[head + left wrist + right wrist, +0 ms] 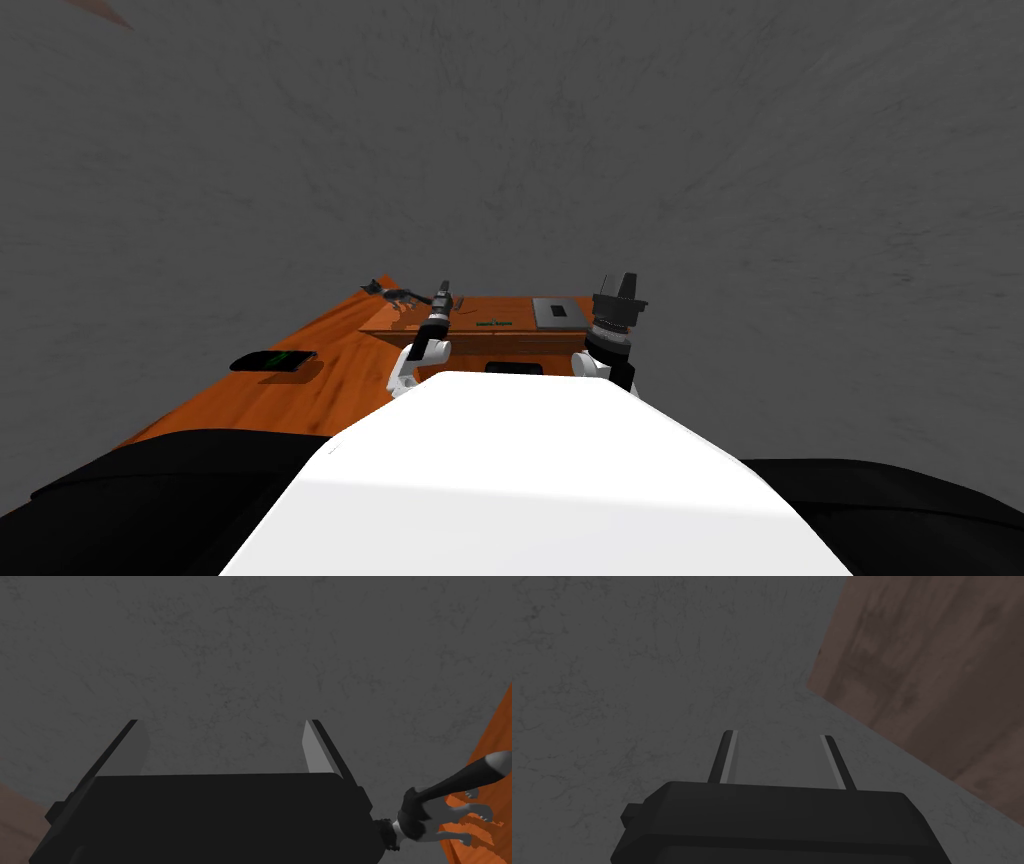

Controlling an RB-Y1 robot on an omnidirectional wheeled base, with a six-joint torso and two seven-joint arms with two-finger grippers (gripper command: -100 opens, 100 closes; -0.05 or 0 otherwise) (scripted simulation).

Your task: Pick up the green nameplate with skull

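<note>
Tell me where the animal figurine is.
In the head view, the figurine stands at the far edge of the orange table, left of centre and just left of the left gripper.

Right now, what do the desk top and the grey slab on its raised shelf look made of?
Desk top: probably wood, orange-brown, with streaky grain and a slight sheen. Grey slab: plain flat grey with a dark inset, matte; metal or plastic, the look leaves it open.
</note>
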